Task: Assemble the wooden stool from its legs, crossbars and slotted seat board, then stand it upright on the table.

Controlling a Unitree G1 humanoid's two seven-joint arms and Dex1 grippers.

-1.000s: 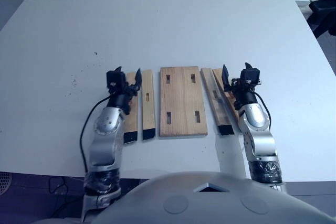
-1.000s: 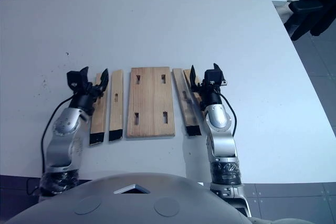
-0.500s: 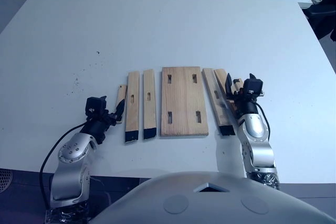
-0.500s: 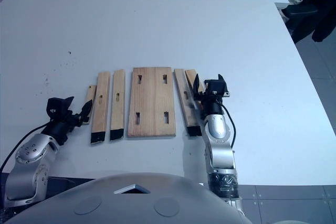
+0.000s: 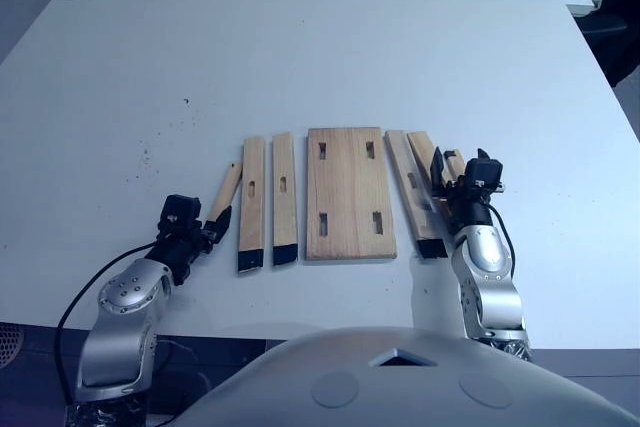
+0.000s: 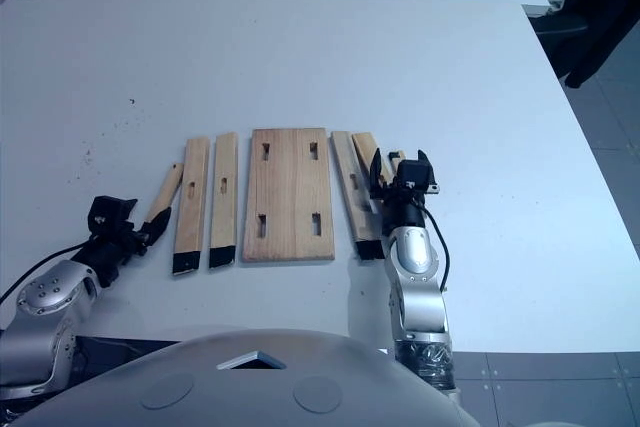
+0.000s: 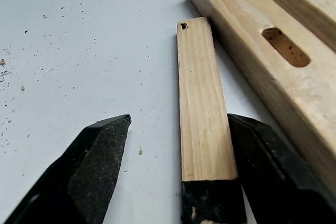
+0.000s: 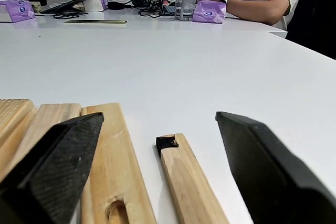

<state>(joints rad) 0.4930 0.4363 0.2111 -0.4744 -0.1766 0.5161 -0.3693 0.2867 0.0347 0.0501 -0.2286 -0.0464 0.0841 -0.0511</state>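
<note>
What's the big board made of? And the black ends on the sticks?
Board: pale bare wood, probably unvarnished, since grain lines show and there is no shine. Sticks: the same wood, same grain. Black ends: a dull black coating, maybe paint or rubbery dip; can't tell which.

White table (image 5: pixel 400 57): board (image 5: pixel 348 192) lying flat, legs (image 5: pixel 283 197) paired at its 9 and 3 o'clock, crossbar (image 5: pixel 226 190) outside the 9 o'clock pair.

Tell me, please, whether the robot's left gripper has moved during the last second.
Yes. The left gripper pulled back toward the robot and leftward, away from the rectangular slotted wooden seat board, and straddles the black-tipped end of the thin wooden crossbar.
</note>
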